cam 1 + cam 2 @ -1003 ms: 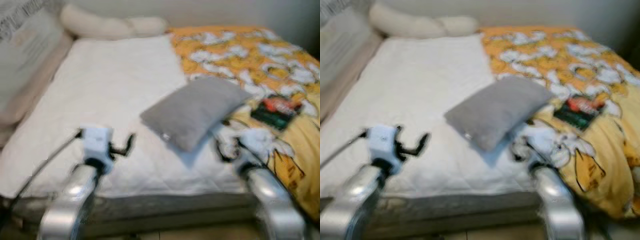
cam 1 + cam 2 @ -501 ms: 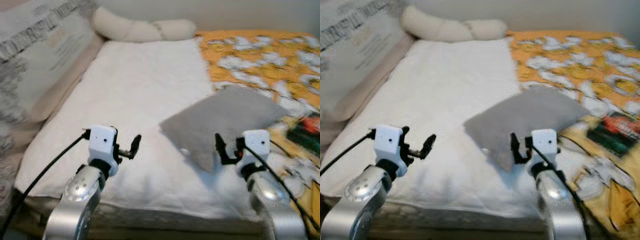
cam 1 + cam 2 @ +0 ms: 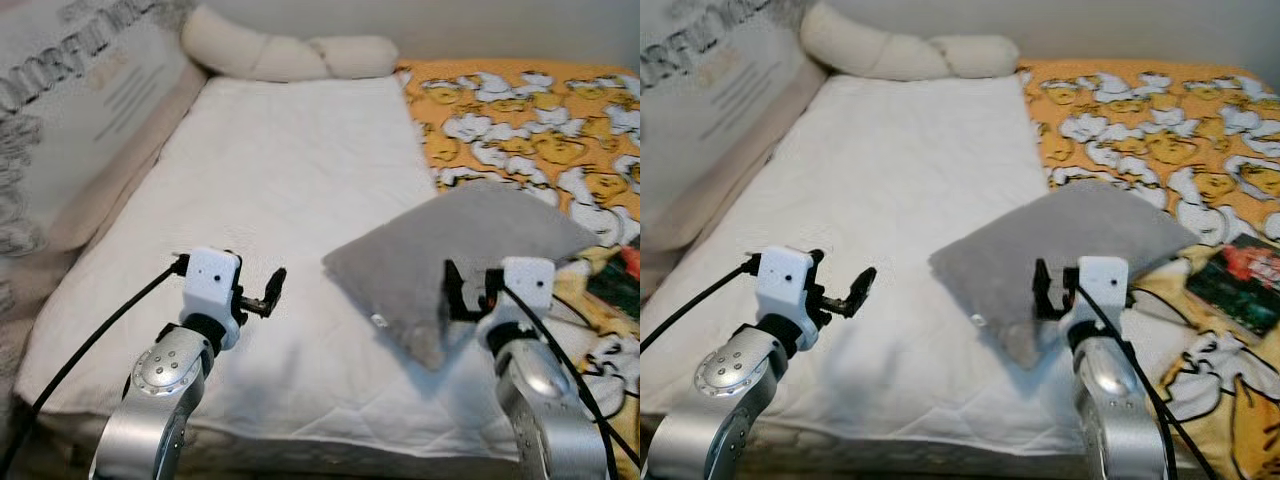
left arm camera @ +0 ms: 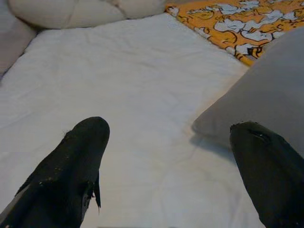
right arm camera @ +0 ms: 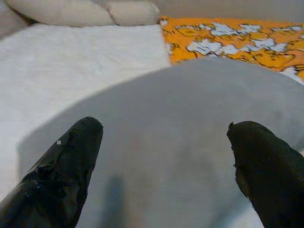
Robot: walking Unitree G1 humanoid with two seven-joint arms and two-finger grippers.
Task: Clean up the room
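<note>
A plump grey pillow [image 3: 470, 250] is lying tilted on the bed [image 3: 290, 200], its soft matte fabric puffed in the middle, one corner pointing toward the near edge and a small tag showing on its near side. It is sitting right of centre, straddling the seam where the white quilted mattress cover [image 3: 890, 190] is meeting the orange cartoon-duck blanket [image 3: 1160, 110] on the right. The right gripper [image 5: 164, 156] is hovering just at the pillow's near edge, jaws spread wide with grey fabric between them but not pinched. The left gripper [image 3: 268, 293] is hanging above bare white quilting to the left, jaws also spread. A cream knotted cushion [image 3: 290, 55] is resting at the far end, a lettered fabric panel [image 3: 70, 120] along the left side. Compared with half a second ago, the view is looking sharper and the pillow is sitting slightly lower and more to the right.
</note>
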